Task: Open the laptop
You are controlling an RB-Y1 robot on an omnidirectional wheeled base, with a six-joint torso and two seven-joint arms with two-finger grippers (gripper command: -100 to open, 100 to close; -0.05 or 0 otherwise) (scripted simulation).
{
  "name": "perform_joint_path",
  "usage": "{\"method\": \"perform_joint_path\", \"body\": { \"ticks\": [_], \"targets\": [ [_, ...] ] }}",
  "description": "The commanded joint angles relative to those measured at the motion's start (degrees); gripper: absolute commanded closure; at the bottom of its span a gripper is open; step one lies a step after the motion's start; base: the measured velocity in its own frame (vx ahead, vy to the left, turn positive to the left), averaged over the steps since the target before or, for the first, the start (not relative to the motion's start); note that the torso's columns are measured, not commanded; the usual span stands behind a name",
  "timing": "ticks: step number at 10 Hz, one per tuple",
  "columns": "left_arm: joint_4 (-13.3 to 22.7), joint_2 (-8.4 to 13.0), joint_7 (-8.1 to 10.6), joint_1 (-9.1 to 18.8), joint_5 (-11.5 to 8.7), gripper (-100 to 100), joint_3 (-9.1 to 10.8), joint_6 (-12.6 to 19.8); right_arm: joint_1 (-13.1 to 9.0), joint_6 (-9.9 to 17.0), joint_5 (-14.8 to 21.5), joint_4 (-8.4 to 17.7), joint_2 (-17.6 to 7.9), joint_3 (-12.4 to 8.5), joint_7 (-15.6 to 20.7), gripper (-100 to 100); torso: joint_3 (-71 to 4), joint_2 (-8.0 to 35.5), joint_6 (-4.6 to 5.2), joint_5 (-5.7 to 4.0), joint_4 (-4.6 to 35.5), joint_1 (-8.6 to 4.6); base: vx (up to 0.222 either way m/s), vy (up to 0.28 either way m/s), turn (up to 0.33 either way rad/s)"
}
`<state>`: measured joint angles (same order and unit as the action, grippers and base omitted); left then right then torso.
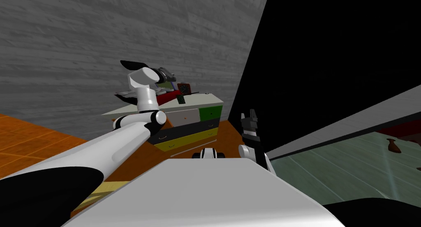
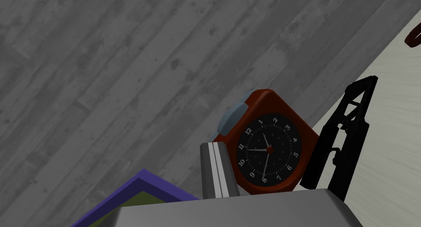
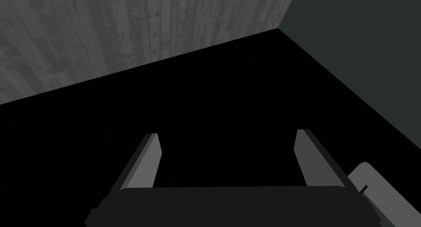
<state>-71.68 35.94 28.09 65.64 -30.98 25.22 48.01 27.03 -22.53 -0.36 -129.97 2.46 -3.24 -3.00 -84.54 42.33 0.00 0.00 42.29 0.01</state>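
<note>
My left gripper (image 2: 214, 147) is shut, its two fingers pressed together with nothing between them. It hangs over the cluttered top of a dresser (image 1: 205, 100), close to the grey plank wall. Just beyond the fingertips stands a red clock (image 2: 267, 150) with a black dial. Beside the gripper's body lies a purple-edged panel with an olive face (image 2: 142, 191); I cannot tell whether it is the laptop. In the head view the same panel (image 1: 164, 85) shows past my left wrist. My right gripper (image 3: 226, 154) is open and empty, raised beside my chest (image 1: 249, 121).
A black folding stand (image 2: 347, 146) stands next to the clock on the pale top. The dresser has white, green, black and yellow drawer fronts (image 1: 187, 132). The floor is orange. A black area lies right of the wall's edge. A greenish tabletop (image 1: 349, 167) is at my right.
</note>
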Motion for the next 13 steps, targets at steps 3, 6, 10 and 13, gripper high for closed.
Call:
{"method": "perform_joint_path", "body": {
  "ticks": [3,6,10,13],
  "targets": [
    [-0.5,-2.8,-0.68,-2.4,-0.7,100,1.41,-7.4,0.0,0.0,0.0,0.0,0.0,0.0,0.0,0,0.0,-0.1,-0.01,-0.01,0.0,-0.01,-0.056,0.019,-0.003],
    [-0.7,-3.9,-0.93,-3.3,-1.0,100,1.98,-11.5,0.0,0.0,0.0,0.0,0.0,0.0,0.0,0,0.0,0.0,0.0,0.0,0.0,0.02,-0.06,0.021,-0.004],
    [-0.8,-4.5,-0.46,-3.3,-1.7,-100,2.33,-12.0,0.0,0.0,0.0,0.0,0.0,0.0,0.0,0,-0.1,-0.1,0.0,-0.02,0.0,-0.05,-0.032,0.024,-0.012],
    [-0.7,-3.9,0.84,-1.6,-2.6,-100,2.13,-8.6,0.0,0.0,0.0,0.0,0.0,0.0,0.0,0,-0.1,-0.2,-0.01,0.05,-0.1,0.13,0.038,0.103,-0.036]
  ]
}}
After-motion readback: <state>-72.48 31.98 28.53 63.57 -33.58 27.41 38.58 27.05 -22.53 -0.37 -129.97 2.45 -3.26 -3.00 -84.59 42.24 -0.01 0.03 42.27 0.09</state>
